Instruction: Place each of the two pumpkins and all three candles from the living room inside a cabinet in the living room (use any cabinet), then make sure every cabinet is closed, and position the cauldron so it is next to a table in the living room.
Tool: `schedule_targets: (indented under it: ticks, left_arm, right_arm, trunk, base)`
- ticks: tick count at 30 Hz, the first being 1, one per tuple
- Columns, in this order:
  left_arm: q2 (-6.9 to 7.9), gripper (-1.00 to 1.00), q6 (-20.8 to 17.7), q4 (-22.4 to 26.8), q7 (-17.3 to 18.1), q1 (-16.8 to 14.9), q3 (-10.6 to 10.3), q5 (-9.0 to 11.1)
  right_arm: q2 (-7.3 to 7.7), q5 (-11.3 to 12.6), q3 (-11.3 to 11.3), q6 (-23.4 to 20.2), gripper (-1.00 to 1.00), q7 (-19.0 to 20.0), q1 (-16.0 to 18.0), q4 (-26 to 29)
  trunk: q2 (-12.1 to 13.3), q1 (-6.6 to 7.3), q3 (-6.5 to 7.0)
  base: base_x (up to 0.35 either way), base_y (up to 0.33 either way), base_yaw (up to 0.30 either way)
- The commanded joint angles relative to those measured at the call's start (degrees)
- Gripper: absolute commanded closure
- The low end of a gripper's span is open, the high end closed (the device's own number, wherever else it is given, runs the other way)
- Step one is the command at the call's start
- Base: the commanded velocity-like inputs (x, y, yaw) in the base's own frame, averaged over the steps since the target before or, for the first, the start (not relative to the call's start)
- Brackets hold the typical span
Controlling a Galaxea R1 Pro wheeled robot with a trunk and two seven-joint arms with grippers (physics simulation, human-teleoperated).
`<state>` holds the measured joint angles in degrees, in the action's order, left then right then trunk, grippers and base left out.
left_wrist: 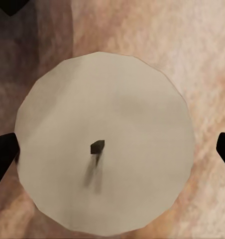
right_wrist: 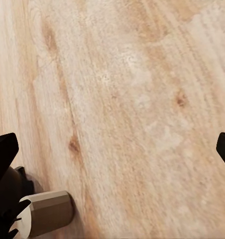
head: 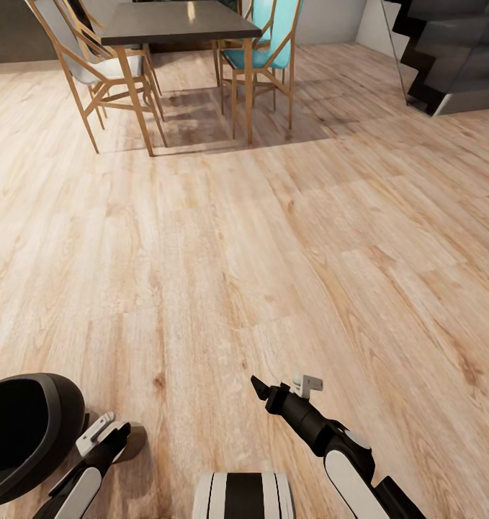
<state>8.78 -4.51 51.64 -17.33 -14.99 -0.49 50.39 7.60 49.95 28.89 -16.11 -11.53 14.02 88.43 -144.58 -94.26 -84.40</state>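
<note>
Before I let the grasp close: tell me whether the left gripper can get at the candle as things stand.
Probably yes. In the left wrist view the candle sits squarely between the open fingertips, with nothing over its pale top. In the head view the left gripper hangs right over it beside the cauldron.

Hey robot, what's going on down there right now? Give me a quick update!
Left claw open, straddling a candle on the wood floor. Right claw open, empty. Black cauldron sits right beside the left claw. Nothing blocking the candle.
</note>
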Motion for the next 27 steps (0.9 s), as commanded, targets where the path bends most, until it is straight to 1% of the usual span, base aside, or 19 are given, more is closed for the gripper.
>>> schedule_targets:
  ticks: [1,15,19,27]
  left_arm:
    - [0.02,-1.0,-0.15,-3.65,3.76,0.05,-0.21,1.03]
    - [0.01,-1.0,-0.15,-3.65,3.7,0.05,-0.21,1.03]
    - [0.01,-1.0,-0.15,-3.67,3.74,0.05,-0.21,1.03]
    - [0.09,-1.0,-0.15,-3.65,3.71,0.05,-0.14,1.1]
  right_arm:
    - [0.05,0.5,0.12,-0.06,-1.0,-0.51,0.05,0.1]
    - [0.05,0.5,0.12,-0.06,-1.0,-0.5,0.05,0.14]
    - [0.05,0.5,0.12,-0.06,-1.0,-0.51,0.05,0.16]
    - [0.05,0.5,0.12,-0.06,-1.0,-0.5,0.05,0.17]
  trunk:
    - [-0.01,-0.01,-0.04]
    - [-0.01,-0.01,-0.04]
    - [-0.06,-0.12,-0.93]
    - [-0.06,-0.12,-0.93]
  base:
    - [0.0,0.0,0.0]
    - [0.0,0.0,0.0]
    - [0.0,0.0,0.0]
    - [0.0,0.0,0.0]
